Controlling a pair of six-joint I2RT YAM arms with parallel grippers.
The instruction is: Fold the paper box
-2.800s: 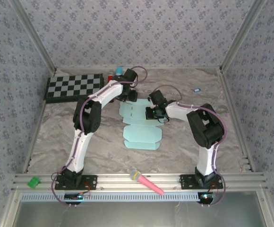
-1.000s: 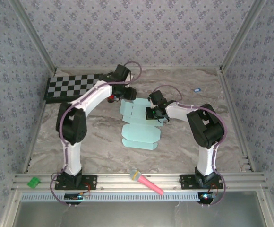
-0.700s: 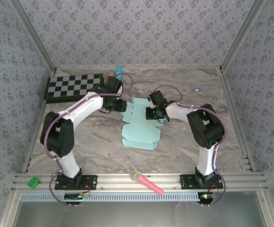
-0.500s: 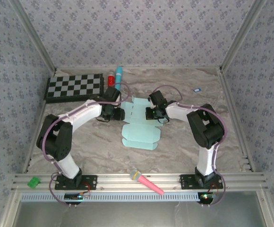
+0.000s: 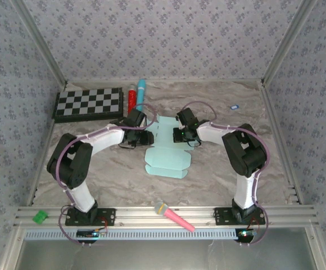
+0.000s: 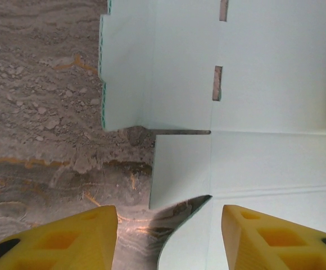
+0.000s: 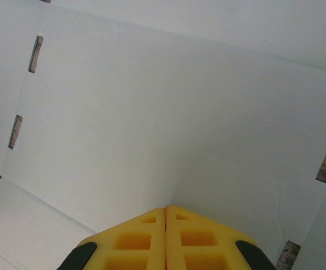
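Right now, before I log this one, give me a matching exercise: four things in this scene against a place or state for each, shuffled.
Things
1. paper box
2. checkerboard
3. left gripper
4. right gripper

Place or state
A. jaws shut, over the paper box
B. at the far left of the table
C. lying flat and unfolded between both grippers
D. jaws apart at the paper box's left edge

Pairs: 1-C, 2-B, 3-D, 4-A
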